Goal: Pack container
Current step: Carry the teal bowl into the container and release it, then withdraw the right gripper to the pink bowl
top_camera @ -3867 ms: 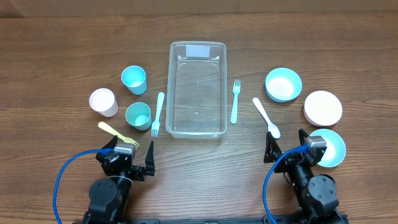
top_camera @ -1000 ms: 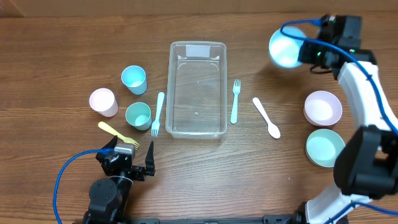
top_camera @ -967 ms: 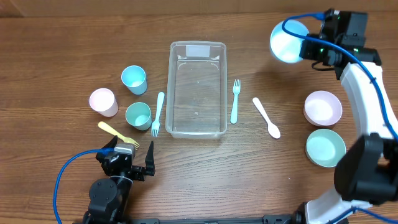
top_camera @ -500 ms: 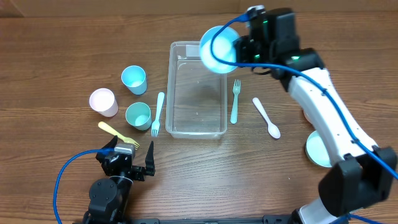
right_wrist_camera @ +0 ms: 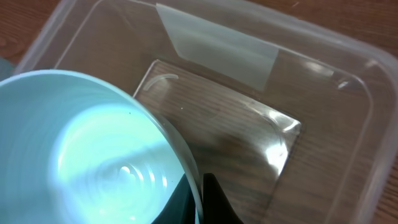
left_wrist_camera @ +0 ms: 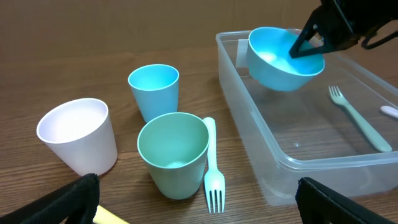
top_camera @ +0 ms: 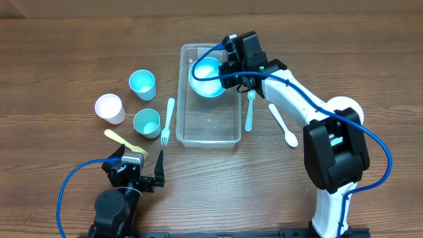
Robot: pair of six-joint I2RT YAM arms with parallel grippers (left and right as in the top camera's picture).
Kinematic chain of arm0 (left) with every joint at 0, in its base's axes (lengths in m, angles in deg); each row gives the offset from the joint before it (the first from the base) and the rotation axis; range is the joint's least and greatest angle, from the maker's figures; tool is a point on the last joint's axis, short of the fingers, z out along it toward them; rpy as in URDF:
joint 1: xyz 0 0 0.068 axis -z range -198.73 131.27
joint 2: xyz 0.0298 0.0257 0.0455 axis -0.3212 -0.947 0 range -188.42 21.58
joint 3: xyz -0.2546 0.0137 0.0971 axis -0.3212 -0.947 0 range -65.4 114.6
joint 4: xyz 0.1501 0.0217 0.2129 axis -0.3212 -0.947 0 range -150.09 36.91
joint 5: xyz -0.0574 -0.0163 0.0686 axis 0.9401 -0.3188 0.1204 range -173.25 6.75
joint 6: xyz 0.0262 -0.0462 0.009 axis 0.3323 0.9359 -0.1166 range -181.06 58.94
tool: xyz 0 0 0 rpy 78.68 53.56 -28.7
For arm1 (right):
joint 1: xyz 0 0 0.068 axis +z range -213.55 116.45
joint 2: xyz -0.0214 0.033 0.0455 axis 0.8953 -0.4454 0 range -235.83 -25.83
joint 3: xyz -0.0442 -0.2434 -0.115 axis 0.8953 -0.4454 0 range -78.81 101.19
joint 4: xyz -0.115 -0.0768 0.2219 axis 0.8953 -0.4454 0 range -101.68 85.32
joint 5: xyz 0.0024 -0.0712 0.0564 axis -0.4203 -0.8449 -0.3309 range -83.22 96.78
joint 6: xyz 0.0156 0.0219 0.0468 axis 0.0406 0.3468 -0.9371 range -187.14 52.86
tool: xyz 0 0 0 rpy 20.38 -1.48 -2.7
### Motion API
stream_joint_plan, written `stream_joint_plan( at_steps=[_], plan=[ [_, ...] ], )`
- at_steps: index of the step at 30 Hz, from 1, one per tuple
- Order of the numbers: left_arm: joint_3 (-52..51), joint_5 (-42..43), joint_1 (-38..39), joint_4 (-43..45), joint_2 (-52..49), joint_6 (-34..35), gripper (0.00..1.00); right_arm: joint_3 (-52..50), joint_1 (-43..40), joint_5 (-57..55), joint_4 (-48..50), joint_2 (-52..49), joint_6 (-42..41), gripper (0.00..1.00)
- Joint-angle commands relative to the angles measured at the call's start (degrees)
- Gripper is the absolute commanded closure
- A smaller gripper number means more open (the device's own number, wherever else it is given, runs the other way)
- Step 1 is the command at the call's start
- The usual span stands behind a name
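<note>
I see a clear container point(top_camera: 182, 99) with a white label point(right_wrist_camera: 217, 46), a sky-blue bowl point(top_camera: 206, 77), a blue cup point(top_camera: 142, 84), a mint-green cup point(top_camera: 147, 122), a pale cup point(top_camera: 110, 108) that is perhaps pinkish, a yellow fork point(top_camera: 122, 140) and a brown wood-grain counter point(top_camera: 66, 59).

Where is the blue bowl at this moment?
Overhead, the blue bowl hangs in the right gripper over the far end of the clear container, near its white label, not yet set down.

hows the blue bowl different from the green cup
The blue bowl is wide and shallow; the green cup is narrower and taller. The bowl hangs over the container's far end, held by its rim in the right gripper; the cup stands on the table, left of the container. Both are open side up and look empty.
</note>
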Motion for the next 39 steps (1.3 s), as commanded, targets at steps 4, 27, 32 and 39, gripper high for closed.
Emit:
stream_joint_plan(
  at_steps=[4,27,32,39],
  plan=[
    [-0.55,0.66,-0.31,0.24,0.42,-0.68,0.0,1.03,0.28,0.07,1.18,-0.26,-0.24,0.89],
    [-0.55,0.66,-0.31,0.24,0.42,-0.66,0.0,1.16,-15.06,1.66,-14.34,25.0,-4.85,0.5],
    [-0.55,0.66,-0.31,0.24,0.42,-0.68,0.0,1.14,-26.14,1.57,-27.34,33.33,-4.92,0.5],
    [-0.55,0.66,-0.31,0.24,0.42,-0.66,0.0,-0.7,-36.22,1.6,-39.28,34.23,-4.92,0.44]
  ],
)
